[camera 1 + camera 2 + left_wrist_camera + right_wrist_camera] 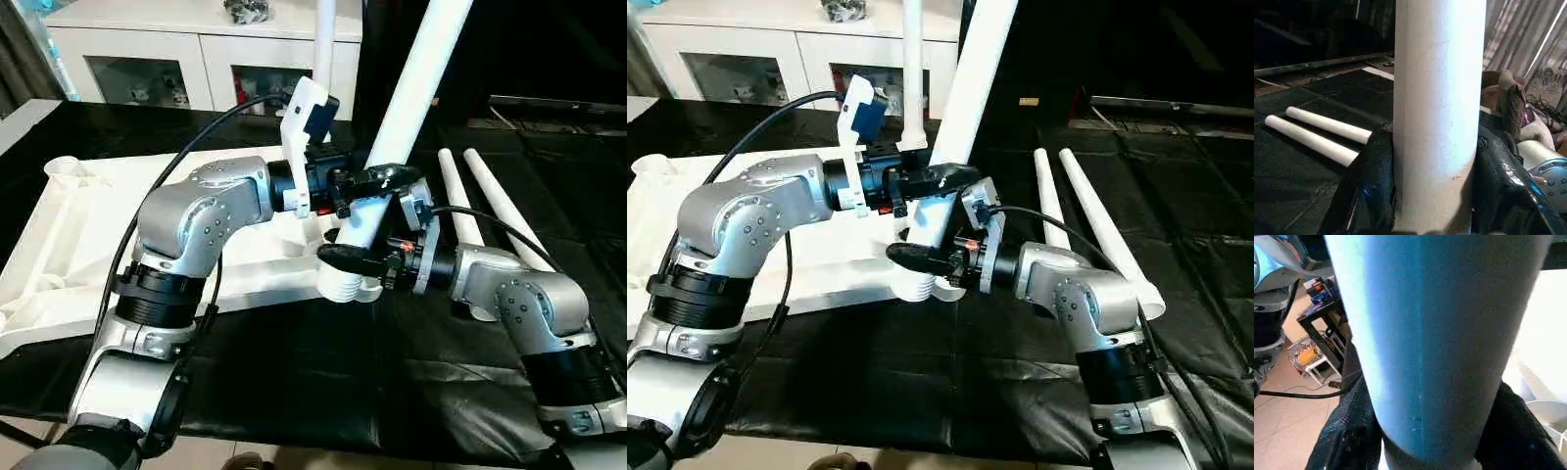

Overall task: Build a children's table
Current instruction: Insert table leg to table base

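The white table top (88,225) lies underside up on a black cloth. One white tube leg (421,69) rises tilted from the top's near right corner, its ribbed lower end (343,286) at the socket there. My left gripper (377,181) is shut on this leg; in the left wrist view both black fingers (1369,186) press against its sides. Just below, my right gripper (353,257) is shut on the same leg, its fingers (1352,431) hugging it. A second leg (324,39) stands upright at the top's far edge.
Two loose legs (460,206) (509,211) lie side by side on the black cloth (294,372) to the right. A white cabinet with glass doors (196,59) stands behind the table. A round corner socket (69,166) shows at the top's far left.
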